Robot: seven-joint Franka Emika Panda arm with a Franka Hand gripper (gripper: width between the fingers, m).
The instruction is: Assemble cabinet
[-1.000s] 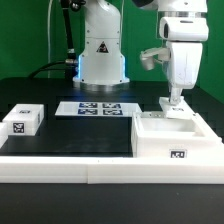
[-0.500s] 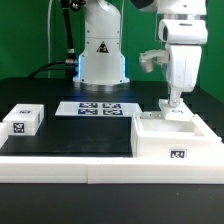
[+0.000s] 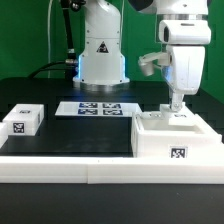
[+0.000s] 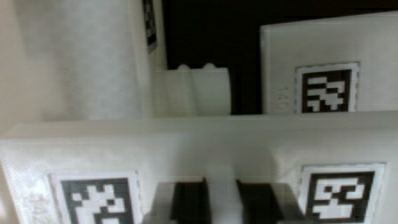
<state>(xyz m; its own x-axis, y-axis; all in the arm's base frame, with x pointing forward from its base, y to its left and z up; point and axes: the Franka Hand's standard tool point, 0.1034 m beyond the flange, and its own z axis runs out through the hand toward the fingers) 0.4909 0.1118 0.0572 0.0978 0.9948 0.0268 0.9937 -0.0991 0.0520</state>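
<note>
The cabinet, a white open-topped box with a square tag on its front, stands at the exterior view's right, against the white front ledge. My gripper comes straight down at the cabinet's far side and is shut on a separate white piece. In the wrist view the two dark fingers straddle a thin white ridge on the held piece, with one tag to each side of them. My gripper shows only by its fingertips there. A further tagged panel stands beyond.
A small white block with a tag lies at the exterior view's left. The marker board lies flat at the back middle, before the robot base. A white ledge runs along the front of the black table.
The gripper has shifted slightly toward the exterior view's camera with the white piece in it. The cabinet has not moved.
</note>
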